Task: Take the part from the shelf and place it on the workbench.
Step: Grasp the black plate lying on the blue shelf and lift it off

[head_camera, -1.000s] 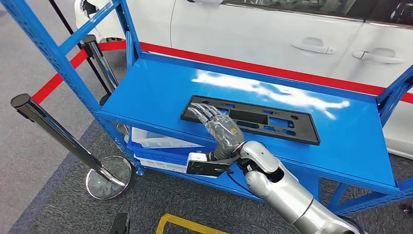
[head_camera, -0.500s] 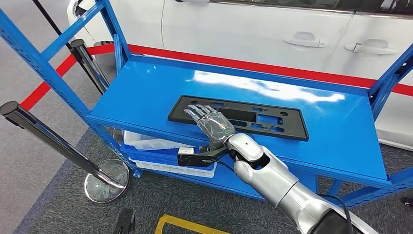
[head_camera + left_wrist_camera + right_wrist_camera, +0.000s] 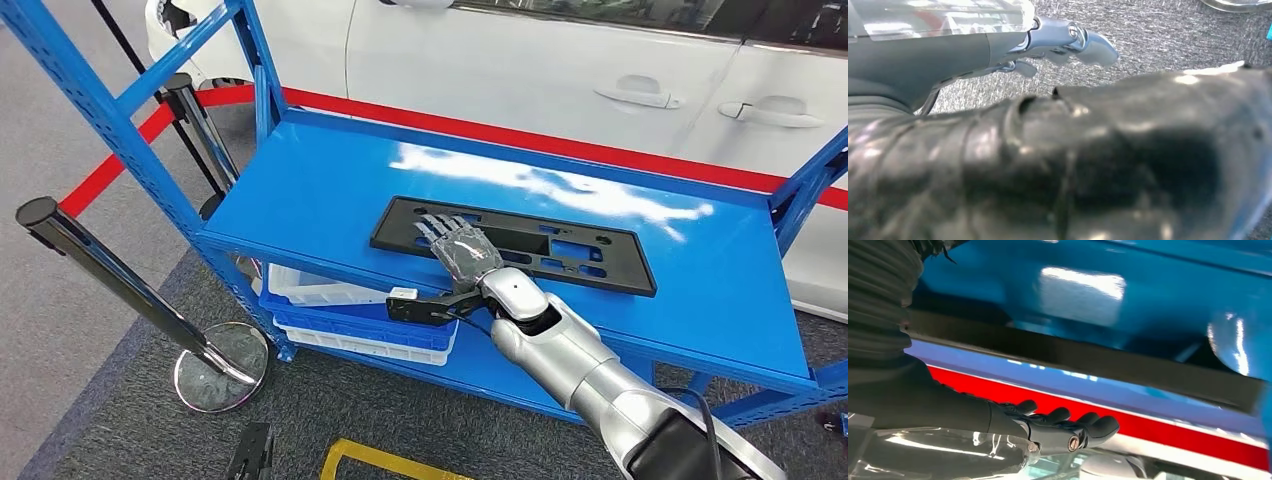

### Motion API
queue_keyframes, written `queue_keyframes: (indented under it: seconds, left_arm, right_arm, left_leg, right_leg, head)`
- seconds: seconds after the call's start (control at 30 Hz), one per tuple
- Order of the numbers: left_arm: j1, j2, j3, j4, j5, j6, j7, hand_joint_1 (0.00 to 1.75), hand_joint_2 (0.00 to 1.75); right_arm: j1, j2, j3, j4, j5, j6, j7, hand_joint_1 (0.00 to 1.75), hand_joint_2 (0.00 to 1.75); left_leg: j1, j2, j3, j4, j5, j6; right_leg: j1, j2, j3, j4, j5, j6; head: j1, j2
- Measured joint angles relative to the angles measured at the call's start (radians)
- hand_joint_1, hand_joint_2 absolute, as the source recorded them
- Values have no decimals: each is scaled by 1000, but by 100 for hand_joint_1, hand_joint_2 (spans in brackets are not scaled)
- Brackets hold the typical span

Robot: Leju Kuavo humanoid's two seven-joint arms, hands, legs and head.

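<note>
My worry is the part sliding across the slick blue shelf instead of lifting, because it is flat, thin and long, and I am over its left half alone, so it could tip or drop. My right hand lies palm down on that half, arm reaching forward, fingers straight and slightly apart, gripping nothing yet.

A white car stands behind a red barrier belt. Two black stanchion posts stand on the grey carpet. White and blue trays sit stacked low down.
</note>
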Motion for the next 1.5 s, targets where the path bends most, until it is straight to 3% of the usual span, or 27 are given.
queue_keyframes:
  seconds: [0.07, 0.1, 0.23, 0.3, 0.37, 0.43, 0.47, 0.53, 0.57, 0.63, 0.7, 0.77, 0.87, 0.9, 0.93, 0.97, 1.03, 1.1, 1.23, 1.27, 1.33, 1.4, 1.43, 1.47, 1.5]
  left_arm:
    - [0, 1, 0, 0, 1, 1, 0, 0, 0]
    - [0, 1, -1, 0, 2, 2, -1, 0, 0]
    - [2, 4, -2, 0, 6, 3, -1, 0, 0]
    - [2, 6, -3, 0, 8, 3, -1, 0, 0]
    - [4, 6, -3, 0, 9, 3, -1, 0, 0]
    - [7, 7, -4, 0, 11, 3, -1, 0, 0]
    - [9, 7, -4, 0, 12, 3, -1, 0, 0]
    - [9, 8, -4, 0, 14, 3, -1, 0, 0]
    - [8, 9, -4, 0, 14, 4, -1, 0, 0]
    - [8, 12, -4, 0, 14, 4, -1, 0, 0]
    - [9, 12, -5, 0, 16, 6, -1, 0, 0]
    - [9, 11, -5, 0, 17, 6, -1, 0, 0]
    - [8, 11, -7, 0, 17, 7, -1, 0, 0]
    - [9, 11, -8, 0, 17, 8, -1, 0, 0]
    - [10, 11, -9, 0, 18, 8, -1, 0, 0]
    - [11, 11, -10, 0, 18, 9, -1, 0, 0]
    - [12, 9, -11, 0, 19, 9, -1, 0, 0]
    - [11, 9, -12, 0, 19, 10, -1, 0, 0]
    - [10, 9, -12, 0, 21, 9, -1, 0, 0]
    - [11, 9, -13, 0, 23, 3, -4, 0, 0]
    - [11, 10, -13, 0, 28, -12, -16, 0, 0]
    - [12, 9, -14, 0, 29, -21, -31, 0, 87]
    - [13, 9, -15, 0, 29, -22, -38, 0, 131]
    - [14, 9, -17, 0, 28, -23, -44, 0, 175]
    - [14, 9, -18, 0, 27, -24, -50, 0, 175]
  right_arm:
    - [-5, 0, 0, 11, 12, -4, 12, 0, 175]
    - [-7, 1, 0, 16, 16, -9, 17, 0, 175]
    - [-12, 0, -3, 33, 28, -31, 36, 0, 175]
    - [-15, 0, -4, 40, 33, -40, 47, 0, 175]
    - [-15, -2, -7, 48, 37, -49, 56, 0, 175]
    - [-16, -5, -12, 56, 41, -56, 63, 0, 175]
    - [-16, -8, -15, 60, 43, -60, 67, 0, 175]
    - [-18, -13, -22, 65, 48, -68, 73, 0, 175]
    - [-19, -16, -26, 67, 50, -73, 75, 0, 175]
    - [-19, -23, -32, 71, 52, -84, 78, 0, 175]
    - [-18, -28, -36, 75, 52, -93, 79, 86, 175]
    - [-20, -36, -42, 79, 52, -100, 79, 173, 175]
    - [-20, -47, -50, 85, 52, -105, 74, 175, 175]
    - [-17, -49, -52, 88, 52, -106, 71, 175, 175]
    - [-13, -52, -53, 90, 52, -108, 66, 175, 175]
    - [-10, -53, -54, 92, 52, -111, 62, 175, 175]
    - [-8, -54, -56, 94, 52, -115, 56, 175, 175]
    - [-8, -54, -57, 94, 52, -117, 51, 175, 175]
    - [-6, -54, -58, 94, 52, -118, 47, 175, 175]
    - [-7, -53, -58, 94, 52, -119, 46, 175, 175]
    - [-7, -53, -58, 94, 53, -121, 44, 175, 175]
    - [-6, -53, -58, 94, 53, -124, 40, 175, 175]
    - [-4, -53, -58, 94, 53, -126, 38, 175, 175]
    - [-3, -54, -58, 94, 53, -128, 36, 175, 175]
    - [-3, -54, -58, 93, 53, -131, 33, 175, 175]
  left_leg:
    - [-3, -1, -7, 18, -11, -11]
    - [-5, -1, -10, 25, -15, -17]
    - [-5, 0, -18, 42, -28, -32]
    - [-1, 1, -51, 117, -73, -44]
    - [3, 1, -110, 242, -127, -52]
    - [4, 1, -138, 295, -128, -52]
    - [4, 1, -125, 265, -101, -49]
    - [2, 0, -62, 133, -36, -35]
    - [-2, 0, -33, 73, -17, -27]
    - [-9, -1, -9, 22, -12, -16]
    - [-8, 0, -5, 9, -6, -9]
    - [-3, 3, 7, -15, 7, -2]
    - [-2, 7, 14, -27, 14, 8]
    - [-3, 7, 14, -25, 14, 9]
    - [-3, 7, 13, -22, 12, 9]
    - [-3, 6, 12, -18, 9, 8]
    - [-1, 5, 10, -3, 0, 0]
    - [-5, 4, 2, 17, -11, -11]
    - [-7, 4, -8, 28, -19, -25]
    - [-6, 4, -16, 46, -32, -30]
    - [-1, 4, -56, 135, -83, -42]
    - [4, 4, -112, 253, -132, -49]
    - [5, 4, -126, 282, -135, -50]
    - [5, 4, -124, 276, -120, -48]
    - [4, 4, -105, 235, -90, -44]
  right_leg:
    - [1, -1, 51, -102, 34, -5]
    - [2, 0, 62, -126, 36, -9]
    - [1, 3, 65, -134, 35, -28]
    - [-3, 3, 66, -136, 36, -35]
    - [-2, 3, 66, -136, 35, -37]
    - [-1, 4, 67, -136, 35, -38]
    - [0, 5, 69, -136, 35, -38]
    - [1, 7, 73, -137, 34, -38]
    - [2, 8, 74, -138, 35, -36]
    - [1, 9, 72, -143, 39, -28]
    - [2, 10, 74, -151, 43, -16]
    - [4, 9, 68, -135, 28, -6]
    - [3, 6, 2, 12, -49, 1]
    - [3, 6, -20, 59, -64, 2]
    - [2, 6, -30, 79, -61, 3]
    - [1, 5, -24, 64, -42, 3]
    - [1, 3, 27, -42, 15, 1]
    - [2, 3, 67, -126, 40, -6]
    - [3, 6, 67, -138, 40, -26]
    - [1, 6, 67, -140, 42, -30]
    - [-2, 5, 67, -142, 44, -36]
    - [0, 5, 65, -141, 44, -39]
    - [1, 5, 65, -141, 44, -39]
    - [1, 6, 65, -141, 44, -39]
    - [2, 6, 66, -141, 44, -39]
  head:
    - [0, 0]
    - [0, 0]
    - [-2, 0]
    - [-7, 0]
    - [-9, 0]
    - [-9, 0]
    - [-9, 0]
    - [-8, 0]
    - [-8, 0]
    - [-8, 0]
    - [-8, 0]
    - [-4, 0]
    - [1, 0]
    - [1, 0]
    - [2, 0]
    - [2, 0]
    - [3, 0]
    - [2, 0]
    - [1, 0]
    - [-2, 0]
    - [-8, 0]
    - [-11, 0]
    - [-11, 0]
    - [-11, 0]
    - [-11, 0]
